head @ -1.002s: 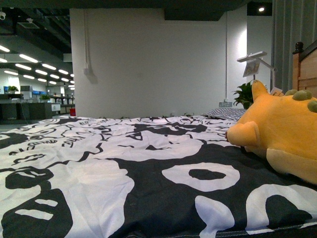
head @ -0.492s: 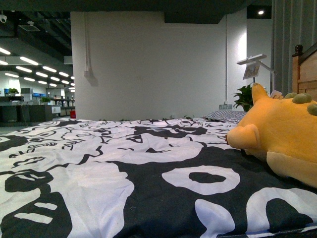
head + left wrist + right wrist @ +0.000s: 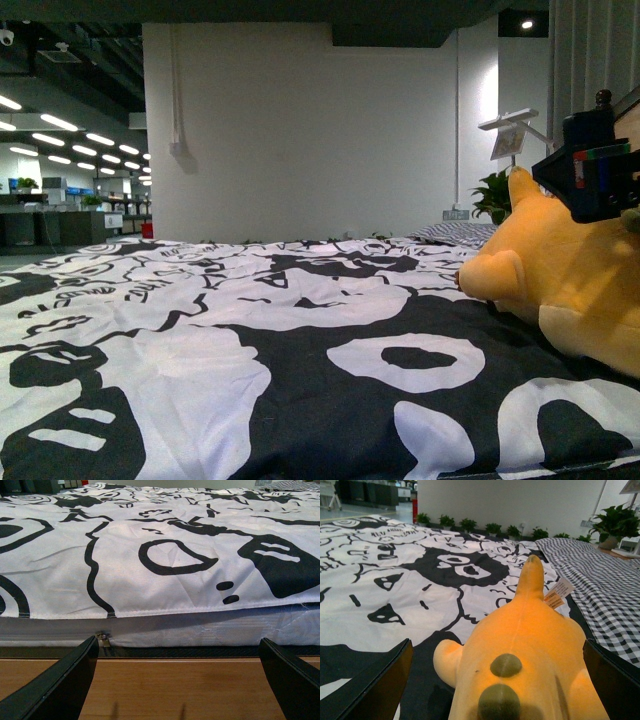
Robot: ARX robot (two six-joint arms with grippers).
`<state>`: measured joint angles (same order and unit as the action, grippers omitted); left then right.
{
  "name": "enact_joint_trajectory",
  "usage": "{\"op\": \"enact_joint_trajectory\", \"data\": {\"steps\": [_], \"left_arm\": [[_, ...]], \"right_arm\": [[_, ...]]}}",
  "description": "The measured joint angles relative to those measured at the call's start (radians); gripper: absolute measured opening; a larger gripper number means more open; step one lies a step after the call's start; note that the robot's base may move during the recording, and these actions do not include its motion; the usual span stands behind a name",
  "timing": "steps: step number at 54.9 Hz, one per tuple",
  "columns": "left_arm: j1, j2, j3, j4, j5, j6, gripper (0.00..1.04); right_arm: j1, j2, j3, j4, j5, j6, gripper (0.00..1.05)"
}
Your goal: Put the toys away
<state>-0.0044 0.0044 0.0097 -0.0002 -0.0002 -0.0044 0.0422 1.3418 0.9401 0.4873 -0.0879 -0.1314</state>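
The yellow-orange plush toy [image 3: 570, 275] lies on the bed at the right of the front view, with a pointed ear and stubby limb. In the right wrist view the plush toy [image 3: 530, 645] fills the lower middle, with green bumps on its back and a paper tag. My right gripper [image 3: 497, 690] is open, its jaws standing wide on either side of the plush and just above it; its black body shows in the front view [image 3: 592, 170] over the toy. My left gripper [image 3: 182, 680] is open and empty, low in front of the bed's edge.
A black-and-white patterned bedspread [image 3: 250, 340] covers the bed. A wooden bed frame rail [image 3: 175, 685] and the mattress side [image 3: 200, 632] face the left gripper. A checked pillow [image 3: 605, 590] lies beyond the toy. A wooden headboard, a lamp [image 3: 512, 120] and a potted plant [image 3: 492, 195] stand at the right.
My right gripper has come into the front view at the right, above the plush toy. The toy and the bedspread have not moved.
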Motion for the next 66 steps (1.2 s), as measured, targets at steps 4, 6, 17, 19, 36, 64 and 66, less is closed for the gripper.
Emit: {"op": "enact_joint_trajectory", "data": {"steps": [4, 6, 17, 19, 36, 64, 66], "left_arm": [[0.0, 0.0, 0.0, 0.0, 0.0, 0.0, 0.99], [0.0, 0.0, 0.0, 0.0, 0.0, 0.0, 0.99], [0.0, 0.0, 0.0, 0.0, 0.0, 0.0, 0.99], [0.0, 0.0, 0.0, 0.0, 0.0, 0.0, 0.99], [0.0, 0.0, 0.0, 0.0, 0.0, 0.0, 0.99], [0.0, 0.0, 0.0, 0.0, 0.0, 0.0, 0.99], [0.0, 0.0, 0.0, 0.0, 0.0, 0.0, 0.99]], "right_arm": [[0.008, 0.042, 0.04, -0.017, 0.026, -0.02, 1.04], [0.009, 0.058, 0.057, -0.03, 0.031, -0.02, 1.04], [0.029, 0.129, 0.079, -0.061, 0.062, -0.049, 1.04], [0.033, 0.138, 0.079, -0.061, 0.068, -0.056, 1.04], [0.047, 0.187, 0.067, -0.062, 0.13, -0.114, 1.04], [-0.047, 0.2, 0.006, -0.087, 0.163, -0.027, 0.99], [-0.046, 0.193, -0.006, -0.081, 0.169, -0.023, 0.9]]}}
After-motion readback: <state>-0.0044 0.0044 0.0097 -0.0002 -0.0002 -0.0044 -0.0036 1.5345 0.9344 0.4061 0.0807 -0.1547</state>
